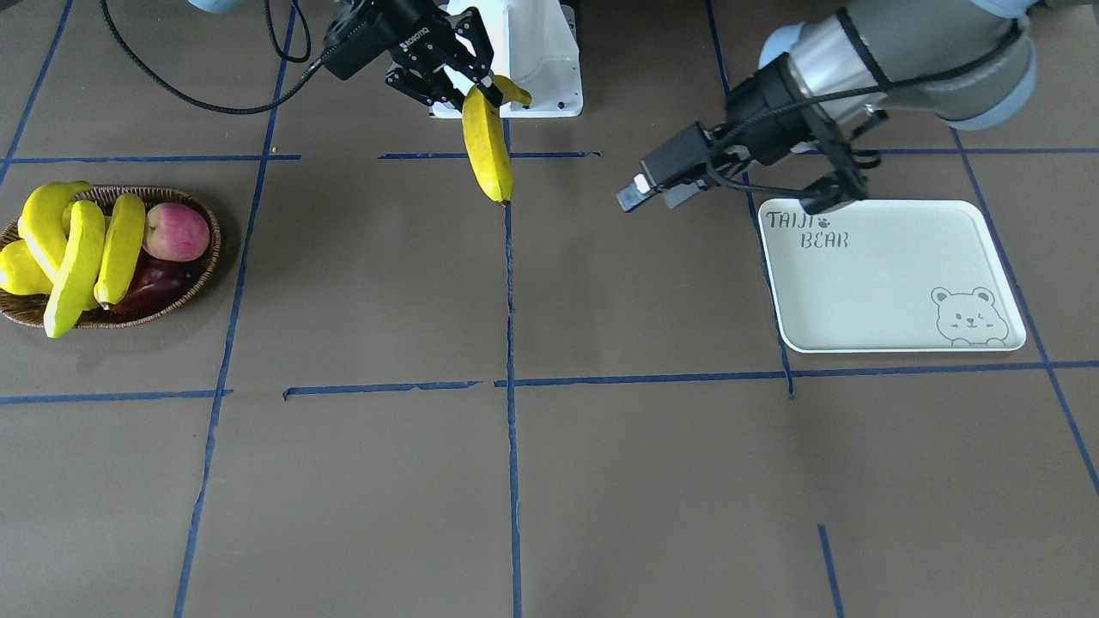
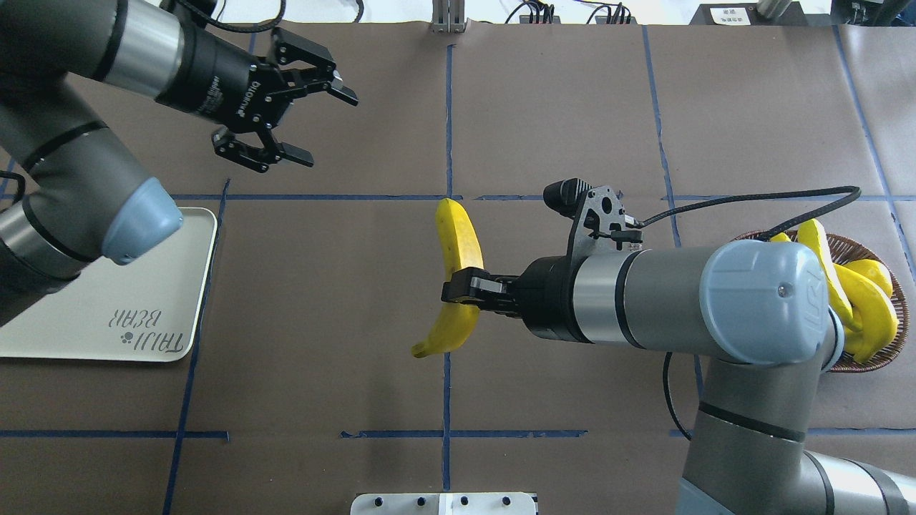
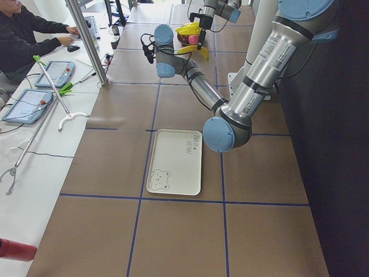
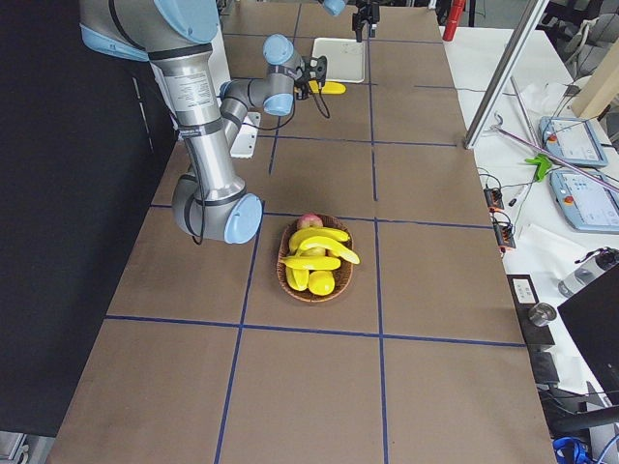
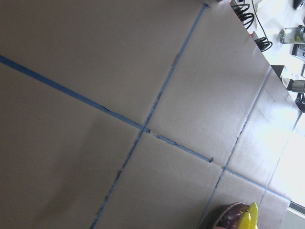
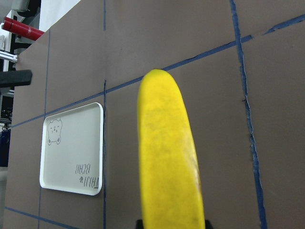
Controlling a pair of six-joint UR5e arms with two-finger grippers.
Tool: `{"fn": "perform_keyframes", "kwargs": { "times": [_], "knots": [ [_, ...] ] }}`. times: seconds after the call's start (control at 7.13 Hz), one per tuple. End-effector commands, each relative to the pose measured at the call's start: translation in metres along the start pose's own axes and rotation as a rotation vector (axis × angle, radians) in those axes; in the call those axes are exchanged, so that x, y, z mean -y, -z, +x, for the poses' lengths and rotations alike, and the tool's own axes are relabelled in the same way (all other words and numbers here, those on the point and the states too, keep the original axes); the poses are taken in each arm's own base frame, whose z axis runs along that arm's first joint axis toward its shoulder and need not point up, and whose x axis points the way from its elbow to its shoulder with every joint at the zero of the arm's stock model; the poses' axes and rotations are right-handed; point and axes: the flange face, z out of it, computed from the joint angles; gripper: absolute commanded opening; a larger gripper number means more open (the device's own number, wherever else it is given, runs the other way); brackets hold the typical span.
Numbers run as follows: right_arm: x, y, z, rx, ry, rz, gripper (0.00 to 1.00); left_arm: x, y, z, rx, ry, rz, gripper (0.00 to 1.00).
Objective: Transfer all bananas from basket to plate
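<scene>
The banana (image 2: 458,239) is pinched mid-frame by the right gripper (image 2: 461,288), its length set up-and-down. The plate (image 2: 86,300) is seen at the left edge, nearer the spread-open left gripper (image 2: 325,127).

My brown paper-covered table (image 1: 361,283), gridded with blue tape, carries a shallow brown wicker basket (image 1: 209,262) on my right and a pale grey-white rounded-rectangle tray (image 1: 884,275) on my left, well apart.

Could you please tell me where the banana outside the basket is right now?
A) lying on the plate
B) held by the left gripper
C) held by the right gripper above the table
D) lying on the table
C: the right gripper is shut on the banana in mid-air, while the left gripper is open and empty.
</scene>
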Motion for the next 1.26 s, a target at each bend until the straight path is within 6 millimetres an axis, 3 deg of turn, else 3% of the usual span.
{"fn": "perform_keyframes", "kwargs": {
  "times": [0.0,0.56,0.84,0.98,1.12],
  "knots": [
    [-0.002,0.001,-0.005,0.015,0.003,-0.002,0.01,-0.043,-0.043,0.007,-0.037,-0.008,0.009,0.99],
    [-0.004,0.001,-0.010,0.024,0.005,-0.005,0.01,-0.100,-0.091,-0.004,-0.019,-0.014,-0.074,0.99],
    [-0.004,0.001,-0.010,0.024,0.006,-0.005,0.01,-0.111,-0.096,-0.004,-0.026,-0.019,-0.080,0.98],
    [-0.004,0.002,-0.010,0.025,0.006,-0.005,0.01,-0.116,-0.092,-0.001,-0.037,-0.023,-0.087,0.87],
    [-0.004,0.002,-0.010,0.025,0.005,-0.005,0.01,-0.119,-0.090,-0.001,-0.039,-0.028,-0.091,0.49]
  ]
}}
